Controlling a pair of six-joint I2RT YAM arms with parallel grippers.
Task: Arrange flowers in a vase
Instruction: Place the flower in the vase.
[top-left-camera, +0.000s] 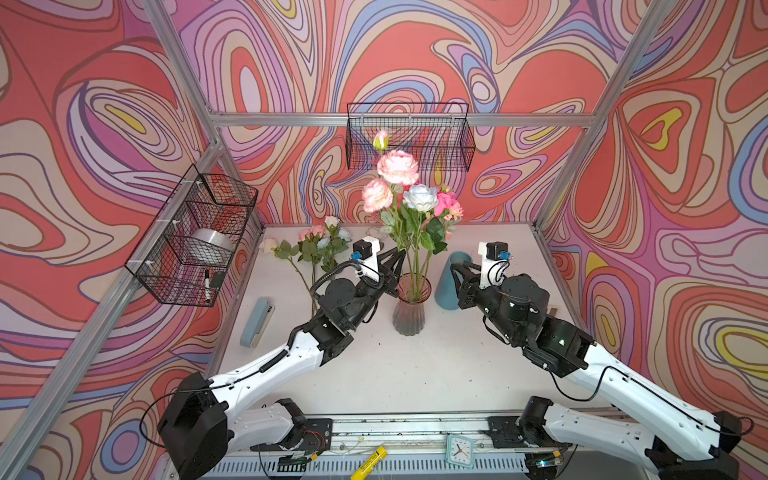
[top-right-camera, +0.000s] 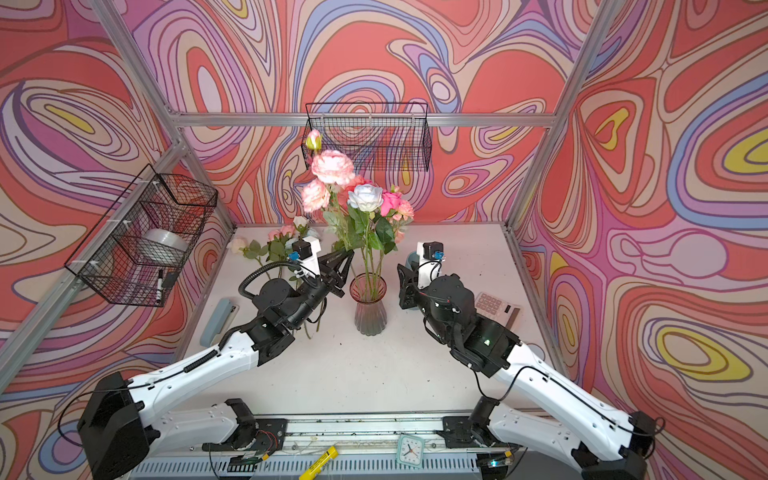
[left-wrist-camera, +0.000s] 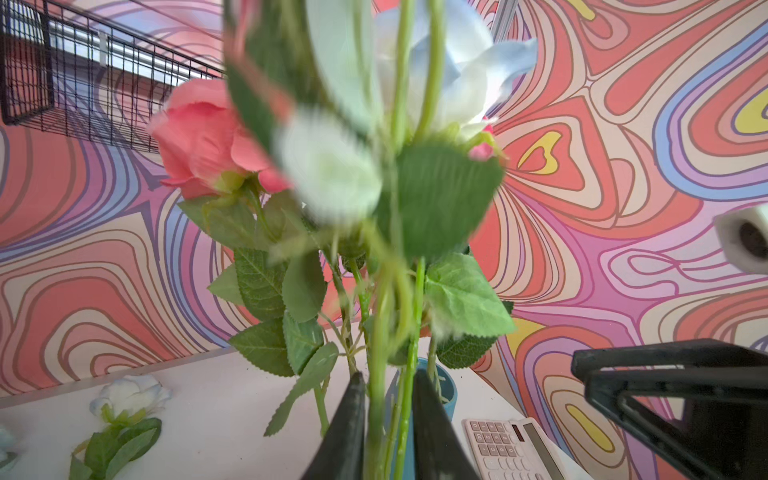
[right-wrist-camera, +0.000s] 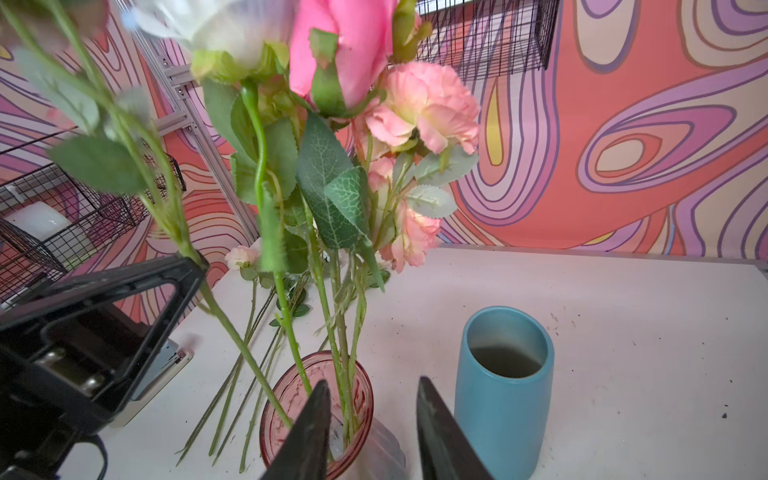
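1 vase stands on the table, holding about 7 flowers; some 5 loose flowers lie left of it. 1 cup looks empty. Of 2 baskets, the side basket holds 1 tape roll. Left end effector is barely parted around 1 stem, unclamped; right end effector gapes, empty. A calculator shows in a top view and the left wrist view.
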